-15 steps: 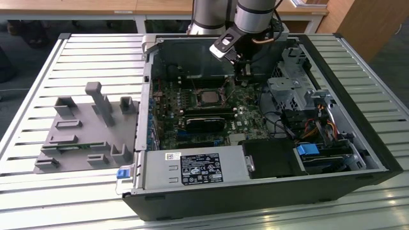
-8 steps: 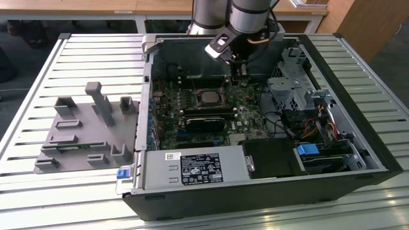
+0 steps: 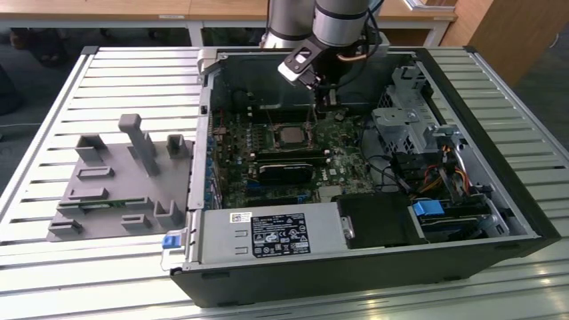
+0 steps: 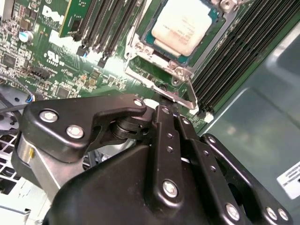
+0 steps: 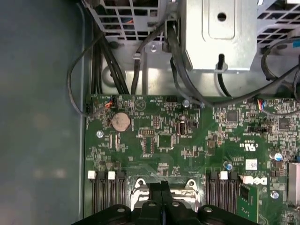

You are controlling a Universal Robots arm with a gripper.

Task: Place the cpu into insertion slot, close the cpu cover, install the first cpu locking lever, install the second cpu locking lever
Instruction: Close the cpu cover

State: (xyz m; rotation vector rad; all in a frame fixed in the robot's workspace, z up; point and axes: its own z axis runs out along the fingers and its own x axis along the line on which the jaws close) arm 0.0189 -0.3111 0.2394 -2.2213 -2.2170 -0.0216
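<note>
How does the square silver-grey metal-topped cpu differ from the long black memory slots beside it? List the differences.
The cpu is square; the memory slots are long and narrow. The cpu is pale silver-grey; the slots are black. Both sit on the green circuit board.

The cpu (image 4: pixel 182 22) sits in the insertion slot (image 4: pixel 137 48), between two banks of memory slots (image 4: pixel 230 60), inside the computer case (image 3: pixel 356 280).

The arm (image 3: pixel 340 21) appears silver-grey, and its black, linked end effector (image 4: pixel 163 108) carries silvery screws (image 4: pixel 169 188).
</note>
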